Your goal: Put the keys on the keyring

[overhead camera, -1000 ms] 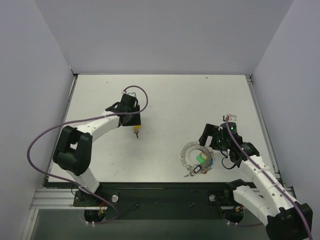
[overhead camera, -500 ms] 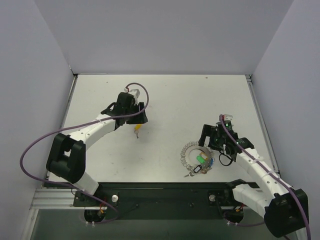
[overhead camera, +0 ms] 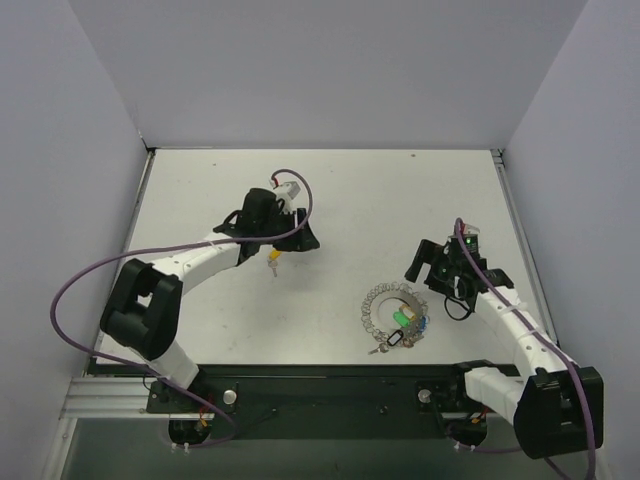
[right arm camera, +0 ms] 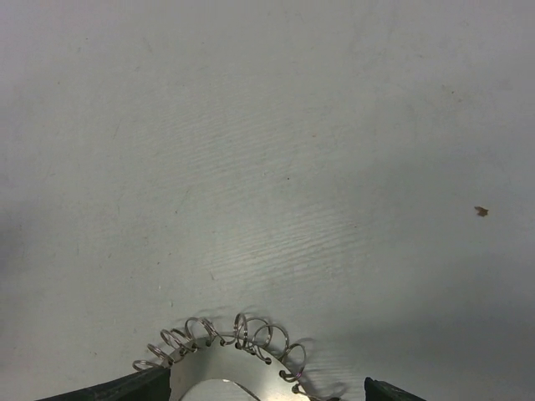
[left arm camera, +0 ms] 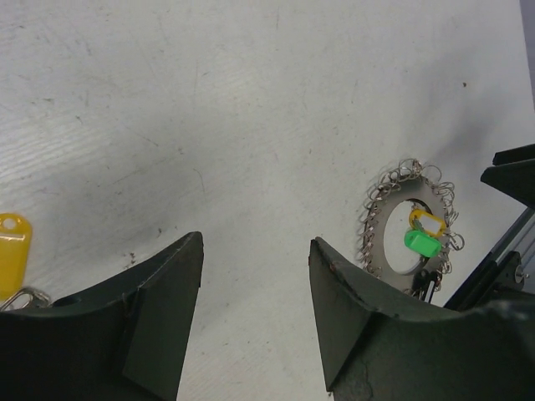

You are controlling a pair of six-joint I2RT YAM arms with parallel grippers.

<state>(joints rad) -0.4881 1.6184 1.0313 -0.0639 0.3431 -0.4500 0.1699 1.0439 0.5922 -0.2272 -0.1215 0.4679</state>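
The keyring (overhead camera: 378, 300), a silvery plate edged with wire loops, lies right of centre on the table. A green key (overhead camera: 403, 317) and a yellow one (overhead camera: 409, 307) rest in its middle. Another yellow key (overhead camera: 272, 262) lies alone on the table, just left of my open, empty left gripper (overhead camera: 306, 240). In the left wrist view this yellow key (left arm camera: 12, 242) sits at the left edge, outside the gripper (left arm camera: 255, 242), with the keyring (left arm camera: 378, 230) far right. My right gripper (overhead camera: 420, 268) stands open beside the keyring's far right rim. The right wrist view shows the keyring (right arm camera: 219, 361) between its fingertips (right arm camera: 125, 389).
Small metal keys and a dark tag (overhead camera: 392, 340) lie at the keyring's near edge. White walls enclose the table (overhead camera: 400, 190) on three sides. A black rail (overhead camera: 320, 385) holding the arm bases runs along the near edge.
My left gripper has swung right, off the yellow key, which stays on the table, and its jaws have widened a little. The right gripper has come down slightly.
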